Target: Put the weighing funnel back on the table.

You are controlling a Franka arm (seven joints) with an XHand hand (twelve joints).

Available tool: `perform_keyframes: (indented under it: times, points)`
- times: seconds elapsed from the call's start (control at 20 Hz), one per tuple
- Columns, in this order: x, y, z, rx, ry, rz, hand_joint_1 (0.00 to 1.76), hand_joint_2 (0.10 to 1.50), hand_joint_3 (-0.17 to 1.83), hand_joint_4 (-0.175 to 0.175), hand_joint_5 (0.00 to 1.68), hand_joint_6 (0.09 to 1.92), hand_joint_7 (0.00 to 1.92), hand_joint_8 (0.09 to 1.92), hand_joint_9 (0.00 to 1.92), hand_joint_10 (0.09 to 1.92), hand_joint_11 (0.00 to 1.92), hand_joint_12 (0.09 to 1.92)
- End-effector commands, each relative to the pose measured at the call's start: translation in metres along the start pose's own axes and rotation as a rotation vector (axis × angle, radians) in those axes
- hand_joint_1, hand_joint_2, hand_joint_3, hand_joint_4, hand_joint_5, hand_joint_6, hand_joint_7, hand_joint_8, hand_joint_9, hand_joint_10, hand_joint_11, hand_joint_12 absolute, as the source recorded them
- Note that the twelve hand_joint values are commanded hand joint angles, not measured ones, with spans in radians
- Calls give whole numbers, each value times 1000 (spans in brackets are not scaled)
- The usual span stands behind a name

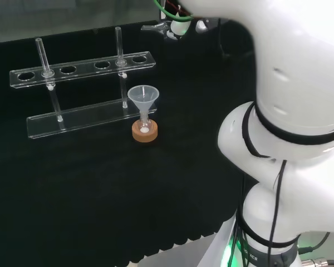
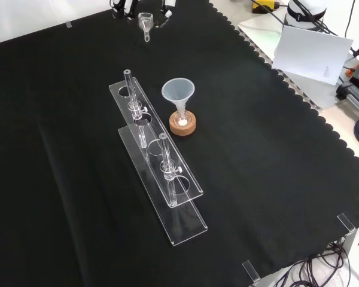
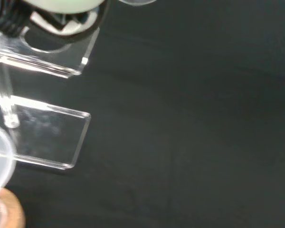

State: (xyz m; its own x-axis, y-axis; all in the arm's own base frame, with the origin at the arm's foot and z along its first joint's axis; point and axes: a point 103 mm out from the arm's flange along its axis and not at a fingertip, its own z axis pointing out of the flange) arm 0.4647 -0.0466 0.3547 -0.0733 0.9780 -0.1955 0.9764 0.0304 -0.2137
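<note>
In the front view the weighing funnel (image 2: 145, 23), a small clear scoop with a short stem pointing down, hangs at the cloth's far edge. The hand (image 2: 130, 8) reaches in from the top, its black and white fingers (image 2: 167, 7) on either side of the scoop and curled round it. In the head view the hand (image 1: 177, 26) is at the top, by the far edge of the cloth, beside a green cable. A clear rim of the weighing funnel (image 3: 137, 1) shows in the wrist view, with a blurred part of the hand (image 3: 61, 14) nearby.
A clear test-tube rack (image 2: 158, 179) (image 1: 83, 67) holding two tubes stands mid-cloth. Beside it the big funnel (image 2: 178, 92) (image 1: 142, 97) stands in a small flask on a cork ring (image 2: 183, 125) (image 1: 144, 131). The arm's white links (image 1: 289, 111) are on the head view's right. White sheets (image 2: 311, 51) lie off the cloth.
</note>
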Motion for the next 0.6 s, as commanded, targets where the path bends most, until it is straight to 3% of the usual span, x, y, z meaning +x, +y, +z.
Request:
perform_keyframes:
  times: [0.05, 0.45, 0.6]
  points:
    - [-67, 37, 119, 218, 44, 87, 1107, 656, 705, 175, 1221, 787, 617, 640, 978, 442, 666, 1217]
    - [-79, 30, 122, 226, 53, 116, 1107, 657, 705, 175, 1220, 789, 617, 639, 979, 441, 666, 1217]
    - [-81, 37, 140, 240, 68, 109, 1107, 657, 706, 175, 1220, 789, 617, 639, 979, 441, 666, 1217]
